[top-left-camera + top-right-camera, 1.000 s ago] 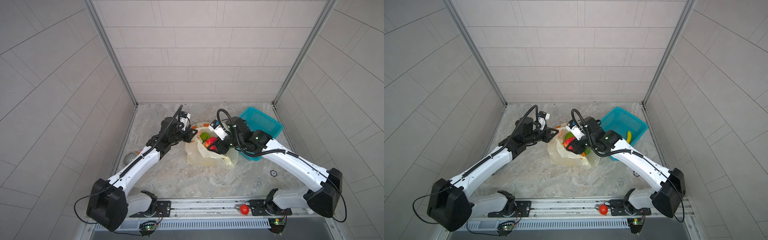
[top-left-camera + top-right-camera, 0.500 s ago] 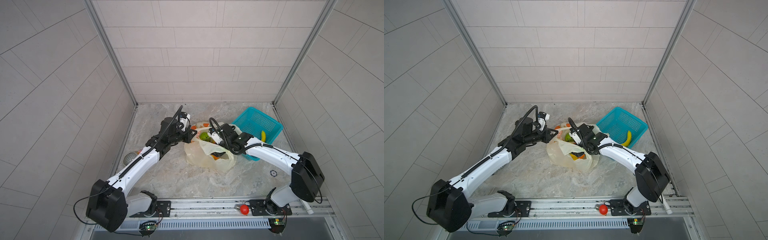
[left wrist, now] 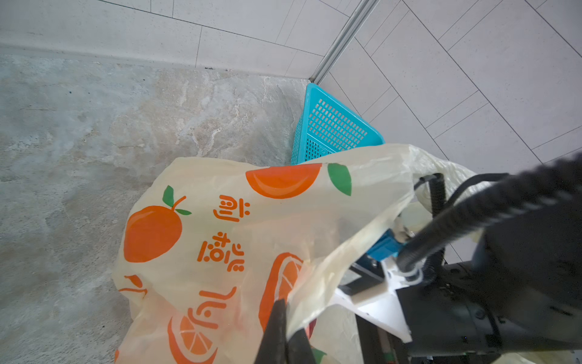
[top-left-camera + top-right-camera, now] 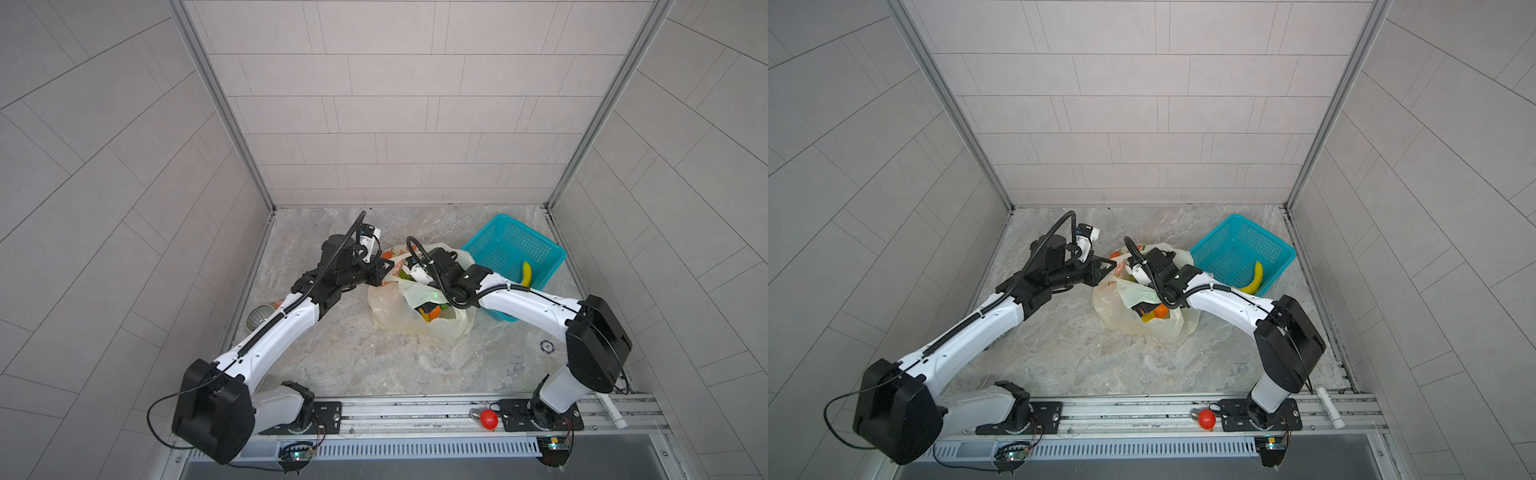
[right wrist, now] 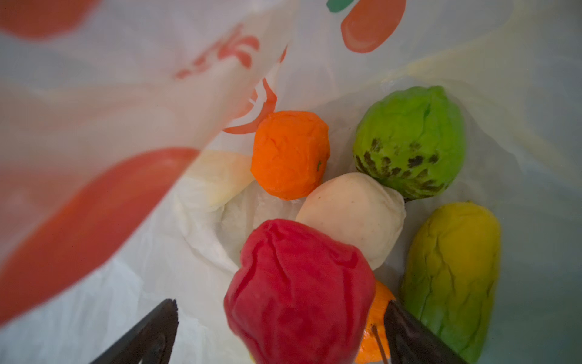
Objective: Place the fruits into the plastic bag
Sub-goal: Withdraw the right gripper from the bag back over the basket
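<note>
**Fruits, bagged.** The wrinkled red fruit (image 5: 299, 290) lies between the fingers of the right gripper (image 5: 280, 307). The jaws are spread wide and a clear gap shows at one finger, so the fruit is released, not pinched.
- Just past the fingertips, the whitish fruit (image 5: 352, 217) touches the red one.
- Farther ahead of the fingertips, the orange fruit (image 5: 289, 154) and the bumpy green fruit (image 5: 409, 141) with dark flecks each rest against the whitish one.
- Alongside one finger lies the yellow-green oblong fruit (image 5: 450, 268).
- A second orange fruit (image 5: 378, 302) is tucked under the red one, next to that same finger.

**Fruit, unbagged.** The banana (image 4: 527, 274) (image 4: 1254, 280) lies in the teal basket (image 4: 515, 249) (image 4: 1237, 245) (image 3: 333, 126), behind the right wrist and well apart from both grippers.

**Plastic bag** (image 4: 415, 324) (image 4: 1129, 320) (image 3: 220, 236) (image 5: 94, 157). It is pale yellow with orange fruit prints and orange writing. It sits on the marble floor between the two arms, right beside the basket. The right gripper reaches down through its mouth. The left gripper (image 3: 278, 304) (image 4: 384, 272) (image 4: 1104, 270) is clamped tight on the bag's rim, holding that edge raised.

**Other.** The red bulb (image 4: 488, 419) (image 4: 1205, 418) lies on the front rail near the right arm's base, far from either gripper.
</note>
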Tool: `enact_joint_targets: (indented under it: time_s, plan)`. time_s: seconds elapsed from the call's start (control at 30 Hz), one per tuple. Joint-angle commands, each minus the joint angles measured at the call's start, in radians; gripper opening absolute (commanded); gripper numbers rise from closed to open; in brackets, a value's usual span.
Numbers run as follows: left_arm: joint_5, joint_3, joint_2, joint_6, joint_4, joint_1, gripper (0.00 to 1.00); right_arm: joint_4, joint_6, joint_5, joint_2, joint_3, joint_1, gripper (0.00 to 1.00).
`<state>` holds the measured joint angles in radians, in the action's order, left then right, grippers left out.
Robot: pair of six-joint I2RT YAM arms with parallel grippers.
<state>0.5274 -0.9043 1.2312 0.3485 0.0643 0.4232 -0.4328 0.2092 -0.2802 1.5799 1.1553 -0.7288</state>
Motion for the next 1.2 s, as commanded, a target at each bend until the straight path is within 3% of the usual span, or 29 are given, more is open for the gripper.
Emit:
enact_joint_targets:
  time_s: [0.0, 0.3, 0.47, 0.7, 0.97, 1.17]
  plan:
    - [-0.008, 0.003, -0.017, -0.009, -0.011, -0.001, 0.00, 0.026, -0.023, 0.013, -0.107, -0.020, -0.003, 0.99]
    - [-0.013, 0.007, -0.019, -0.005, -0.013, 0.003, 0.00, 0.135, -0.054, 0.131, -0.360, -0.131, -0.001, 0.99]
    - [-0.012, 0.002, -0.014, -0.007, -0.013, 0.002, 0.00, 0.118, -0.075, 0.197, -0.410, -0.109, -0.002, 0.98]
    - [-0.012, -0.004, -0.014, -0.011, -0.006, 0.003, 0.00, 0.061, -0.120, 0.198, -0.423, -0.051, -0.003, 0.98]
    - [-0.012, -0.009, -0.016, -0.015, 0.002, 0.003, 0.00, -0.013, -0.150, 0.494, -0.408, -0.028, -0.001, 0.97]
    - [-0.011, -0.012, -0.018, -0.016, 0.005, 0.003, 0.00, -0.071, -0.099, 0.717, -0.330, -0.015, 0.002, 0.98]
